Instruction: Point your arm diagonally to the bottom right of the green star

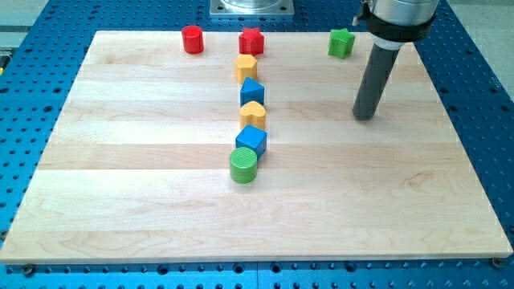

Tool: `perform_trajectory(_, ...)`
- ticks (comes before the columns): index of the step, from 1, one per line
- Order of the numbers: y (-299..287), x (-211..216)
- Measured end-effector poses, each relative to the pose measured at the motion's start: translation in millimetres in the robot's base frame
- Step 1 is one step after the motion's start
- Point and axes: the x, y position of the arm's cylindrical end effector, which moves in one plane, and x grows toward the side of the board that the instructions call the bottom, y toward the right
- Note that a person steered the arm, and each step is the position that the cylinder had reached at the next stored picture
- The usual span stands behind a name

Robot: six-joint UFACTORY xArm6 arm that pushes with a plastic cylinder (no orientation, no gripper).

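The green star (341,42) sits near the top edge of the wooden board (120,160), right of centre. My tip (365,117) touches the board below and a little to the right of the green star, well apart from it. The dark rod rises from the tip up to the arm at the view's top right.
A red cylinder (193,38) and a red star (251,40) sit along the top edge. A column runs down the middle: yellow hexagon (246,67), blue block (252,91), yellow block (253,115), blue cube (250,142), green cylinder (244,165).
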Motion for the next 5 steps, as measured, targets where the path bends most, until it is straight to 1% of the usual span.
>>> perform_trajectory(1,1.0,0.0)
perform_trajectory(2,72.8,-4.6)
perform_trajectory(3,103.7,-45.9)
perform_trajectory(4,143.9,-97.8)
perform_trajectory(5,148.4,-146.0)
